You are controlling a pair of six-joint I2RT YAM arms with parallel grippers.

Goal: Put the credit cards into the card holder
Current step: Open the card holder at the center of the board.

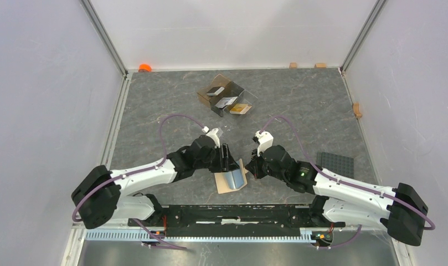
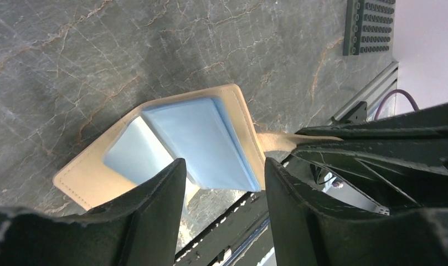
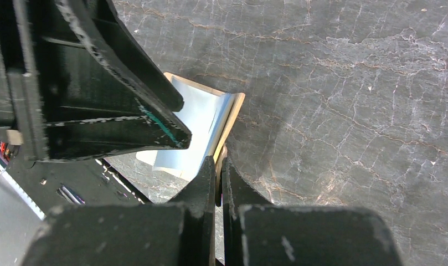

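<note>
- The card holder (image 1: pixel 231 180) lies open on the table (image 1: pixel 299 105), lower centre of the top view, between the two grippers. Its light blue pockets (image 2: pixel 202 141) face up.
- The right gripper (image 3: pixel 219 163) has its fingers pressed together, clamped on the holder's tan snap tab (image 2: pixel 274 141) at the holder's right edge.
- The left gripper (image 2: pixel 224 166) has its fingers apart, poised over the blue pockets with nothing between them. Contact with the holder cannot be determined.
- The credit cards (image 1: pixel 227 102) sit in a clear brown-tinted divided box (image 1: pixel 206 98), upper centre of the top view and well apart from the holder. One is dark, one silver-grey and one orange-gold.
- A dark grey studded plate (image 1: pixel 335 163) lies flat at the right.
</note>
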